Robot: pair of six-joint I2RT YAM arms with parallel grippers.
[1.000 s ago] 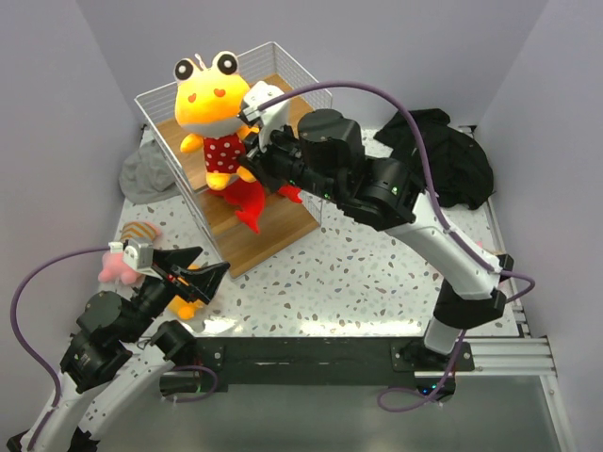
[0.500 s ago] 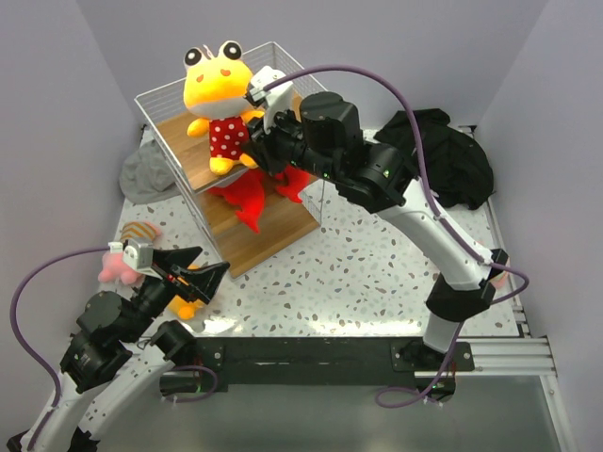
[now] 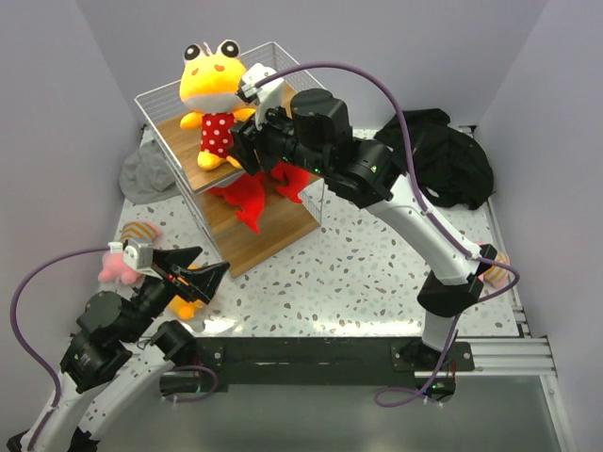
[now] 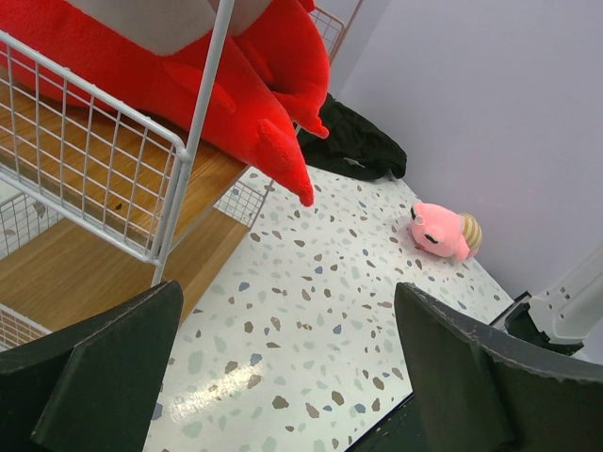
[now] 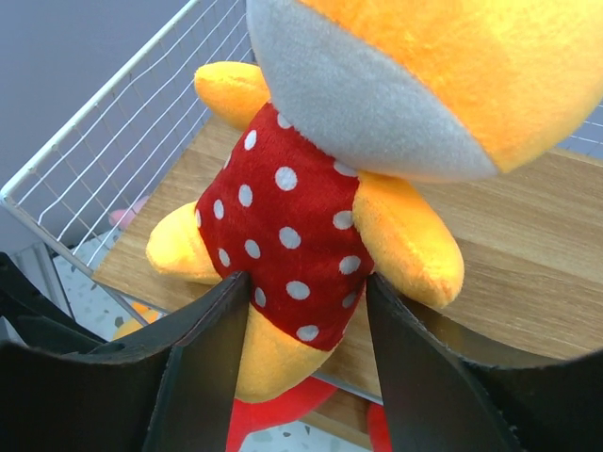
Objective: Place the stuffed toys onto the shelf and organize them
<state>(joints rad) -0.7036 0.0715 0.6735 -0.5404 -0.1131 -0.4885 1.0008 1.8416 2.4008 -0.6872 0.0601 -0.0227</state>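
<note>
Speckled terrazzo table (image 3: 358, 273): white wire-frame shelf with wooden boards (image 3: 268, 240) toward its far-left corner. Yellow plush doll in red white-dotted outfit (image 3: 215, 85) sits upright on the top board. Right gripper (image 5: 306, 287): jaws parted, flanking the doll's torso. Left gripper (image 3: 208, 261): spread wide, empty, near-left corner.

1. Nothing readable here, folks: no words, labels, brand marks or numbers that I can make out in any of the three views.
2. The closest thing to a marking is the yellow doll (image 5: 292, 226), whose red outfit has a pattern of white dots. They're only dots, no lettering.
</note>
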